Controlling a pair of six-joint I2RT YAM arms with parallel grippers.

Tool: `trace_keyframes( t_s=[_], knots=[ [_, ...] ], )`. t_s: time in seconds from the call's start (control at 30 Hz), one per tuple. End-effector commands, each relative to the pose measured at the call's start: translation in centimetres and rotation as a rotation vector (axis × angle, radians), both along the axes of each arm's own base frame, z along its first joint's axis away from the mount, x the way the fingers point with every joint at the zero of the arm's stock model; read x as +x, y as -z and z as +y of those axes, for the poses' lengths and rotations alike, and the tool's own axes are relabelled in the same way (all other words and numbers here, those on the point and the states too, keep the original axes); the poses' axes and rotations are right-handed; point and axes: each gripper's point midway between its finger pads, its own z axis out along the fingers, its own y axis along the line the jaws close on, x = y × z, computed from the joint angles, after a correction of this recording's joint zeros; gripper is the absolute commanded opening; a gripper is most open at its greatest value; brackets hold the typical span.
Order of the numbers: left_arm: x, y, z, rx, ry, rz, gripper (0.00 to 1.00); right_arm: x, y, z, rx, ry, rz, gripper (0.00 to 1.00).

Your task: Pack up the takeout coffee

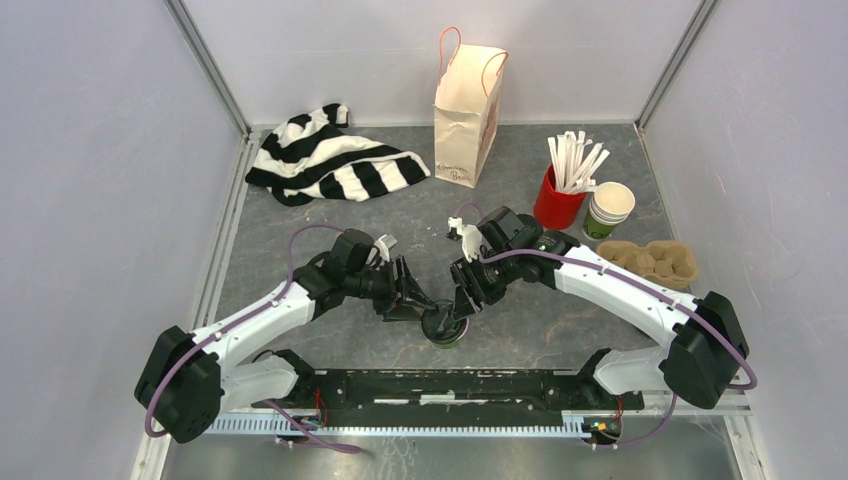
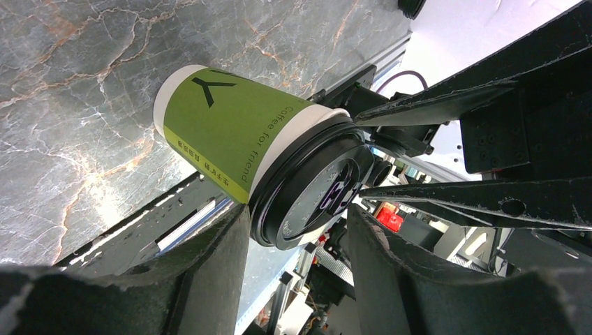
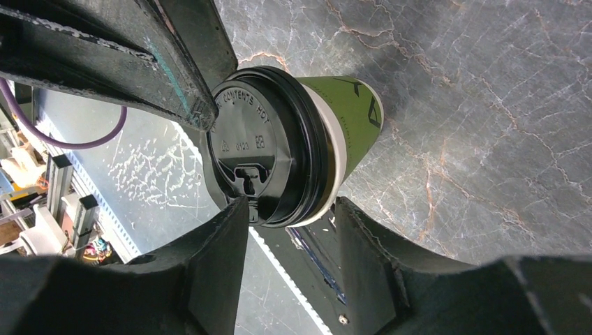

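Straddling the lidded cup [image 1: 443, 328] with left gripper [image 2: 297, 216] and right gripper [image 3: 290, 209], well in front of the bag [image 1: 466, 115], likely steadying it; clenched or loose, cannot tell.

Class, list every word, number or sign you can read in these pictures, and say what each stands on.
"Coffee for friend": on the side of the green cup.
"CONTENTS HOT": embossed on the black lid.
Small digits on the lid: too faint to read.
Yellow small print on the cup, and the print on the paper bag: too small.
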Motion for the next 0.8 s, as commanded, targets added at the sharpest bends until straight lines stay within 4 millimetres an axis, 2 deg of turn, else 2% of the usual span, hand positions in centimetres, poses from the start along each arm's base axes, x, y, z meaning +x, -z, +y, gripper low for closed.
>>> trace_keyframes(
  t_s=[0.0,0.27,0.57,0.77],
  knots=[
    [0.1,-2.2,-0.6,-0.044,0.027,-0.036,0.6,0.3,-0.3,-0.4,-0.012,0.012,-0.037,0.53],
    [0.1,-2.4,-0.6,-0.036,0.03,-0.039,0.6,0.7,-0.4,-0.5,-0.018,0.027,-0.057,0.43],
    [-0.4,-2.1,0.0,-0.004,0.034,-0.031,0.68,0.9,-0.8,-0.6,-0.015,0.039,-0.072,0.4],
    [-1.0,-1.5,0.0,0.004,0.058,-0.005,0.63,0.7,-0.6,-0.5,-0.011,0.031,-0.063,0.4]
  ],
)
